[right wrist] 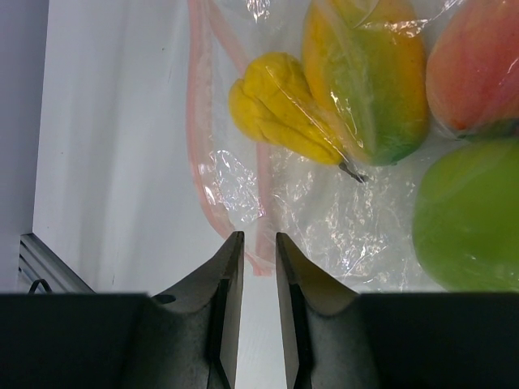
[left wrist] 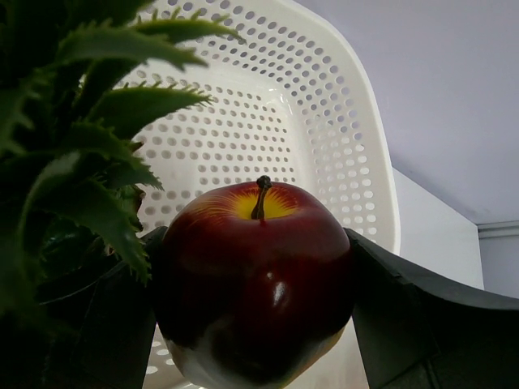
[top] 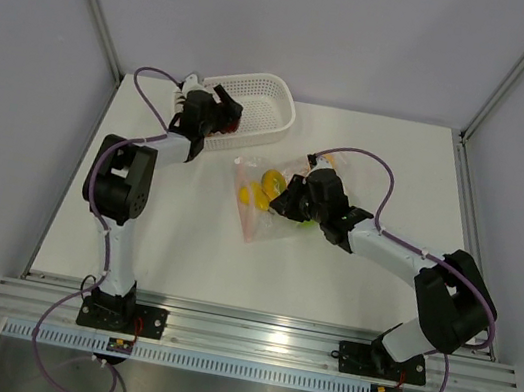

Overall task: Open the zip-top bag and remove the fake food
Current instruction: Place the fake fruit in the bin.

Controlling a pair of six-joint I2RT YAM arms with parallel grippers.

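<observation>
My left gripper [top: 221, 113] is opening around a dark red apple [left wrist: 253, 275] over the white perforated basket [top: 265, 90]. Green pineapple leaves [left wrist: 89, 121] show at the left of the left wrist view. The clear zip-top bag [top: 258, 206] lies on the table's middle with its pink zip strip [right wrist: 195, 121]. Inside it are a yellow piece [right wrist: 272, 109], a yellow-green fruit [right wrist: 369, 81], an orange-pink fruit [right wrist: 478, 65] and a green apple [right wrist: 470, 215]. My right gripper [right wrist: 258, 237] is above the bag's edge, its jaws narrowly apart, with the strip's end between the tips.
The basket's wall [left wrist: 340, 121] fills the left wrist view behind the apple. The right arm [top: 404, 257] stretches across the table's right half. Grey walls stand on three sides, and an aluminium rail [top: 257, 337] runs along the near edge.
</observation>
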